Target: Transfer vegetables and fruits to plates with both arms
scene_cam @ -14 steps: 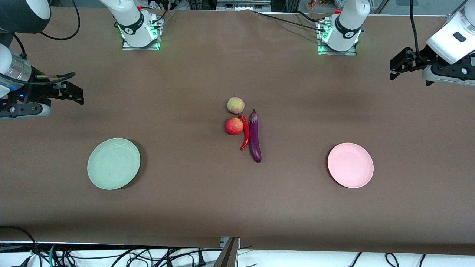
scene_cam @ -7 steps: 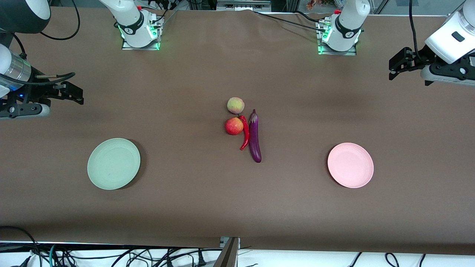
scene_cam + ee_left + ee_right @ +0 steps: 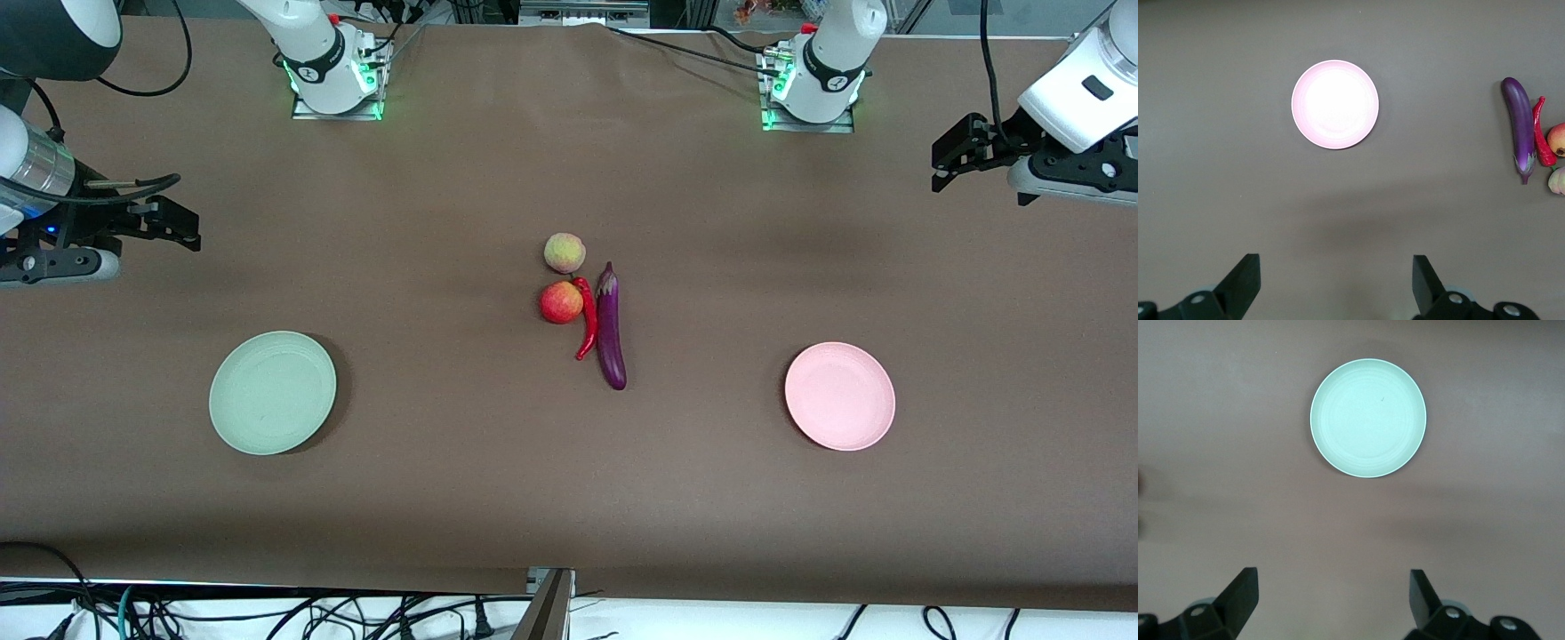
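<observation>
Clustered mid-table are a pale peach (image 3: 564, 252), a red fruit (image 3: 561, 302), a curved red chili (image 3: 586, 327) and a purple eggplant (image 3: 611, 329), which lie side by side. The mint green plate (image 3: 272, 392) sits toward the right arm's end and the pink plate (image 3: 839, 396) toward the left arm's end. Both are bare. My left gripper (image 3: 941, 167) hangs open high over its end of the table. Its wrist view shows the pink plate (image 3: 1335, 104) and the eggplant (image 3: 1519, 127) under the left gripper (image 3: 1336, 267). My right gripper (image 3: 182, 224) hangs open over its end, above the green plate (image 3: 1369, 417).
A brown cloth covers the table (image 3: 444, 178). The two arm bases (image 3: 333, 76) stand on the edge farthest from the front camera. Cables (image 3: 267, 613) trail below the table's nearest edge.
Nothing has moved.
</observation>
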Robot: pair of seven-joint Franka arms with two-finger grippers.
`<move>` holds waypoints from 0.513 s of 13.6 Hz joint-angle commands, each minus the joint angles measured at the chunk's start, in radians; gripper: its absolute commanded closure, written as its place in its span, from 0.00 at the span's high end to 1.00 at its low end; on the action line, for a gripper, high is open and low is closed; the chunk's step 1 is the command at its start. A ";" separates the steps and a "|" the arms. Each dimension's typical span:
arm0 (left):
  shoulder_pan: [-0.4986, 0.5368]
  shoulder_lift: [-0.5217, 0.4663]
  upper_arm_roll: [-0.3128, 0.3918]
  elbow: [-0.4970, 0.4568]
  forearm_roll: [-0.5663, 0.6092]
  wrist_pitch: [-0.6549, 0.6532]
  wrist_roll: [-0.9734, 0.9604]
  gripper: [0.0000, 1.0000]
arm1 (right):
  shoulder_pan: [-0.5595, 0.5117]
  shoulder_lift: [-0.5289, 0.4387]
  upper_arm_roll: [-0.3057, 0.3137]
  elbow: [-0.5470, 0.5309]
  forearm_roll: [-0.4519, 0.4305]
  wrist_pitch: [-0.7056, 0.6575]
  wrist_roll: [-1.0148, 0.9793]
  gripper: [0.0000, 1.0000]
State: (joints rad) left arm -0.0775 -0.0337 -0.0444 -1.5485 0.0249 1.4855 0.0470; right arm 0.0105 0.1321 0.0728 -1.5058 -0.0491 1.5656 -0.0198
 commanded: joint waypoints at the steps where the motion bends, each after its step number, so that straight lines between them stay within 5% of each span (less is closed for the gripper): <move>1: 0.001 0.011 -0.005 0.031 0.009 -0.016 0.014 1.00 | 0.000 0.006 -0.002 0.015 0.003 0.004 -0.006 1.00; 7: 0.001 0.011 -0.005 0.031 0.009 -0.018 0.014 1.00 | -0.003 0.017 -0.002 0.016 0.015 0.008 -0.003 1.00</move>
State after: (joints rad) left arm -0.0775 -0.0337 -0.0444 -1.5484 0.0248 1.4855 0.0470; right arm 0.0105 0.1360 0.0728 -1.5058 -0.0489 1.5726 -0.0198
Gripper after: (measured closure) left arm 0.000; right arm 0.000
